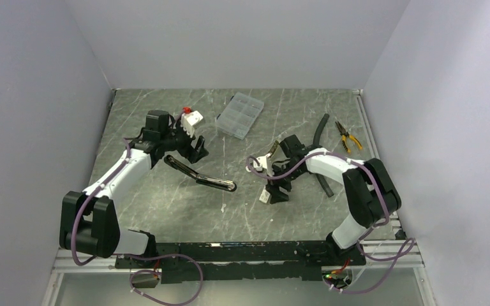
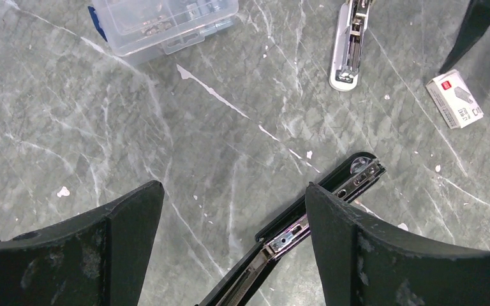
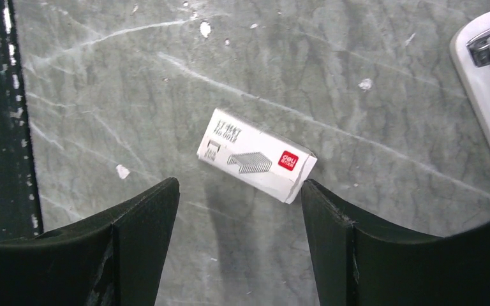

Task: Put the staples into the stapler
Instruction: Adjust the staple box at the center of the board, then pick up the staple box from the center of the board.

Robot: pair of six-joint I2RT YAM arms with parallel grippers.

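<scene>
The white staples box (image 3: 255,164) – red mark on its face, shut – is lying flat on the surface (image 3: 134,95), the black stapler (image 2: 352,181) lying hinged open to its left, metal channel showing.

A clear compartment case (image 1: 239,116) lies toward the back of the grey-green marbled surface (image 1: 166,210); the left wrist view shows a blue clasp on its side and small metal bits inside. Left of it is the left gripper. At far right, yellow-handled pliers (image 1: 347,136) lie near a black curved hose (image 1: 321,131)
</scene>
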